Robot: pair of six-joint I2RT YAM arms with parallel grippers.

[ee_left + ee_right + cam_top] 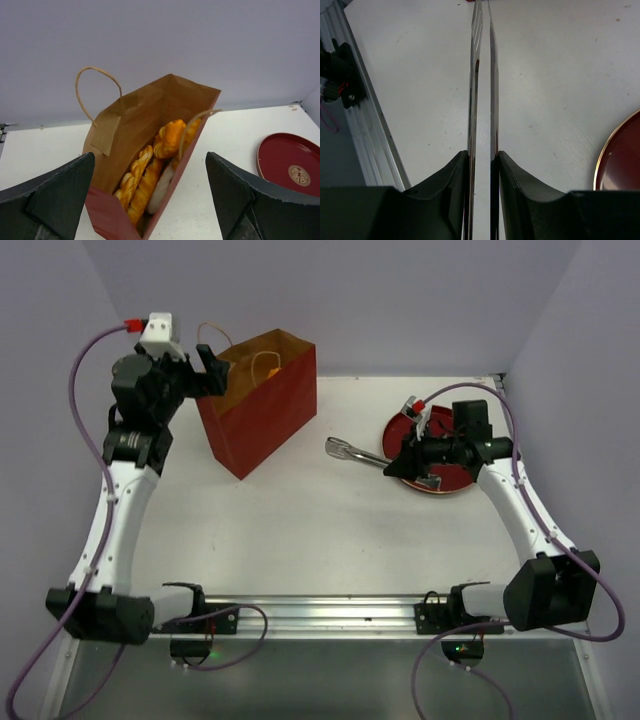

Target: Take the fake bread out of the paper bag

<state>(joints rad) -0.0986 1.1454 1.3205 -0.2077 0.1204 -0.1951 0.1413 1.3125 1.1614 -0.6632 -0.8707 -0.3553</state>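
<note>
Several pieces of the fake bread (167, 140) are sitting down inside the paper bag (262, 410), none out yet as far as I can see, so you're basically at the start. The bag stands upright near the far left corner of the tabletop (330, 530) with its mouth open, handy for reaching in from above. Your left gripper (197, 370) is up at the bag's left rim, fingers spread wide with nothing in them. From its wrist camera the pastries sit right between the fingers and lower down, so my guess is it's there to steady the bag. Your right gripper (482, 156) is squeezed tight on a pair of metal tongs (350, 451), their tips nearly together and pointing toward the bag, over the red plate (280, 155) by the right edge. The bread is well apart from those tips, so you've got a reach across first. I'd guess the plate is your drop spot.
</note>
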